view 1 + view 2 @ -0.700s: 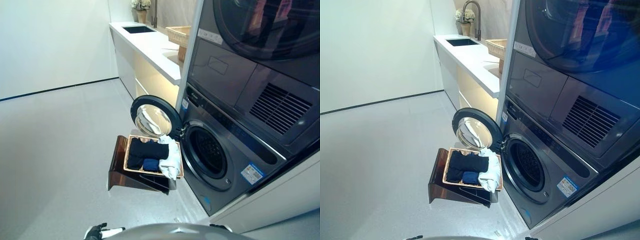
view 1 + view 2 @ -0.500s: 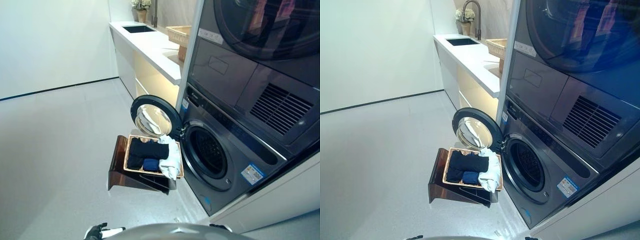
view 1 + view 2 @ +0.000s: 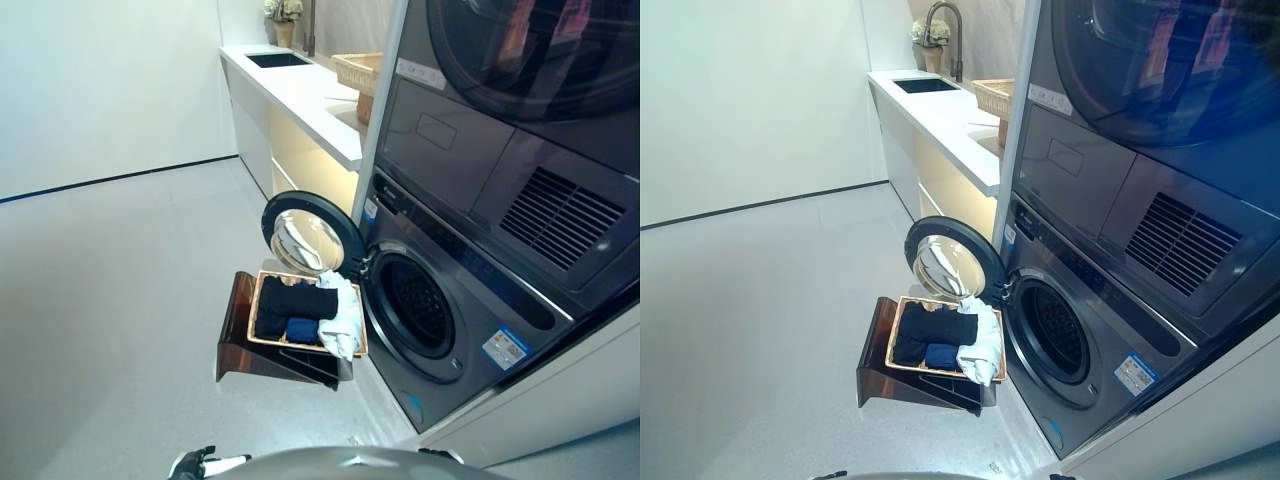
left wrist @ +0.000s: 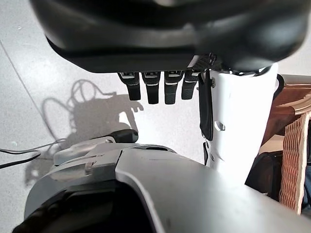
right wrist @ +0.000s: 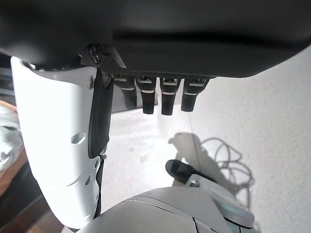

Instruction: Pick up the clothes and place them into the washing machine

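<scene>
A shallow wicker basket [image 3: 254, 310] rests on a low dark brown box [image 3: 240, 350] beside the washing machine [image 3: 450, 300]. It holds dark clothes [image 3: 297, 299], a blue garment [image 3: 302, 329] and a white cloth [image 3: 343, 318] draped over the edge nearest the machine. The round door [image 3: 308, 238] stands open and the drum [image 3: 415, 305] is dark. My left hand [image 3: 198, 465] hangs low, far from the basket; its fingers [image 4: 155, 90] are straight and hold nothing. My right hand [image 5: 160, 97] also hangs with straight fingers, empty.
A dryer [image 3: 520, 60] is stacked on the washing machine. A white counter [image 3: 300, 95] with a sink [image 3: 276, 59] and another wicker basket [image 3: 358, 70] runs along the wall behind. Pale floor [image 3: 120, 280] spreads to the left.
</scene>
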{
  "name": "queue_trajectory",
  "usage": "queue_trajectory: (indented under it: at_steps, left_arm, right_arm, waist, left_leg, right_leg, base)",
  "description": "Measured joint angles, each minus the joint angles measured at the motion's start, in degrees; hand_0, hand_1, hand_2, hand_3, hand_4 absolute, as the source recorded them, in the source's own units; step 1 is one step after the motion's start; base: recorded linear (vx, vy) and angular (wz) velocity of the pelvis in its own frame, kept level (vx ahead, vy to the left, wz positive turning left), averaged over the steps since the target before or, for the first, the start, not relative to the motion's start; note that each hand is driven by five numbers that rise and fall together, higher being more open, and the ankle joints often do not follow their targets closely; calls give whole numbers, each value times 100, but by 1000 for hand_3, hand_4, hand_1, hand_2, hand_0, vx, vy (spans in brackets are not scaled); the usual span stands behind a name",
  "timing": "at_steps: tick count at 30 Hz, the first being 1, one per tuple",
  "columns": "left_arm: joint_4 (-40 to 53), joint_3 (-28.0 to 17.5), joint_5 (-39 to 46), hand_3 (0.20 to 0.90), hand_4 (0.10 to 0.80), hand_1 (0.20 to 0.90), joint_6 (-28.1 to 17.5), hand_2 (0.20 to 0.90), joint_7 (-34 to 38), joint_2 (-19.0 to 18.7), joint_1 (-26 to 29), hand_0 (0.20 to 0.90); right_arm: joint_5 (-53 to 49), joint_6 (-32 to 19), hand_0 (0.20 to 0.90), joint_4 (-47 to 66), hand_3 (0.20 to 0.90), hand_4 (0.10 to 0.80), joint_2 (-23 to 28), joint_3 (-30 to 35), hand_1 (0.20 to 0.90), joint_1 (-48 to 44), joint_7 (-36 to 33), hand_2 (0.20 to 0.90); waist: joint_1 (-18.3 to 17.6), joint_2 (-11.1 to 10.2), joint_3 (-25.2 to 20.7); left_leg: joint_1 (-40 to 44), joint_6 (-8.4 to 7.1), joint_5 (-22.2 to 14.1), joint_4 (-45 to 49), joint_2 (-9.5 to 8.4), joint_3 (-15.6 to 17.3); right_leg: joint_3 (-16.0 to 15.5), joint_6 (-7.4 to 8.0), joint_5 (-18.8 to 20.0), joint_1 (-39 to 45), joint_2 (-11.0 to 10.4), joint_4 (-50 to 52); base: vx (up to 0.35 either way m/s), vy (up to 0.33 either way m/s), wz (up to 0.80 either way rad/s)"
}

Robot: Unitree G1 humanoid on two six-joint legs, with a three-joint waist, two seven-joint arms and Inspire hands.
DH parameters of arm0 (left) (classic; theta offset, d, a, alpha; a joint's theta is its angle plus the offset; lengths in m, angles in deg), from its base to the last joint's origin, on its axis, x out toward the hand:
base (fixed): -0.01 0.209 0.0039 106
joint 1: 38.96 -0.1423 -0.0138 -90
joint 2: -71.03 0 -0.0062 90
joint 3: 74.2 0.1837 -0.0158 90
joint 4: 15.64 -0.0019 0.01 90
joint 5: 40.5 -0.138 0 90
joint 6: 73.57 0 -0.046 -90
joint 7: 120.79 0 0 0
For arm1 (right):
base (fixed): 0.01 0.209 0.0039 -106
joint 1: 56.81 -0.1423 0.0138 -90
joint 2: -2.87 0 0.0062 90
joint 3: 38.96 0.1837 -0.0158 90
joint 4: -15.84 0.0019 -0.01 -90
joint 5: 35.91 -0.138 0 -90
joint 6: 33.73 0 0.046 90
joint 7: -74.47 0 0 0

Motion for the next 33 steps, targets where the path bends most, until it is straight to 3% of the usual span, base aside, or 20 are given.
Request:
queue_trajectory:
  at_steps: [21,28,30,32,33]
  left_arm:
    - [3,4,7,900,800,900,0,900,0,12,6,900]
    - [48,6,77,900,800,900,0,900,0,76,66,900]
    - [56,2,209,900,800,900,-1,900,10,63,184,900]
    - [59,-13,262,900,800,900,-10,900,43,45,358,900]
    - [53,-13,296,900,800,900,-18,900,69,-66,546,900]
  right_arm:
    - [183,3,900,10,900,800,20,-160,900,-39,-9,900]
    - [183,8,900,47,900,800,114,-185,900,-226,-2,900]
    - [183,2,900,115,900,800,136,-226,900,-306,-3,900]
    - [181,-9,900,191,900,800,113,-228,900,-397,1,900]
    - [178,-23,900,189,900,800,34,-225,900,-535,5,900]
  waist:
    - [1,77,53]
    - [2,224,235]
    - [14,207,379]
    - [23,170,523]
    - [97,34,698]
  left_leg:
    - [-10,-18,-12,0,3,-11]
    - [-22,-27,-15,13,78,55]
    - [-107,-22,-6,150,111,82]
    - [-400,-92,-125,548,252,55]
    - [-751,-252,-232,1228,287,-38]
  right_leg:
    - [-16,-20,-17,-10,-1,3]
    - [71,4,-60,-150,39,159]
    - [128,-41,-127,-293,74,356]
    - [72,-130,-288,-510,185,662]
    - [108,-337,-542,-733,238,1057]
  base:
    - [1,-4,0]
    - [-3,-63,-5]
    - [-24,-182,-11]
    - [-20,-221,0]
    - [-60,-104,8]
